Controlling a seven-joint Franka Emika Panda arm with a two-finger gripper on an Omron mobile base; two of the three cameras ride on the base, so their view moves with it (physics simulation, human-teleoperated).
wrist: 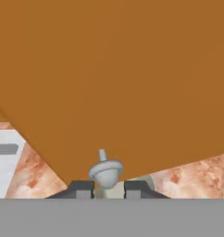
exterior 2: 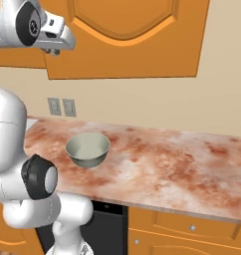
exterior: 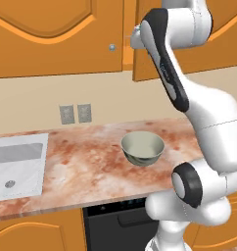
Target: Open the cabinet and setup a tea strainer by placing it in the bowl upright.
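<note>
The cabinet (exterior: 52, 29) hangs above the counter, and its right door (exterior 2: 127, 40) takes up most of the hand view. My gripper (wrist: 109, 189) is raised to that door's lower inner corner, with its hand at the door edge (exterior: 136, 40). The jaws are shut on the small round silver knob (wrist: 104, 170), one dark tip on each side of it. Down on the counter the pale grey-green bowl (exterior: 143, 147) (exterior 2: 87, 148) stands upright with nothing in it. The tea strainer is out of view.
A white sink (exterior: 17, 166) is set into the marbled counter (exterior 2: 182, 159) at the left. Two wall outlets (exterior: 75, 113) sit on the beige backsplash. The left door has its own knob (exterior: 111, 47). A dark appliance front (exterior: 115, 220) lies below the counter edge.
</note>
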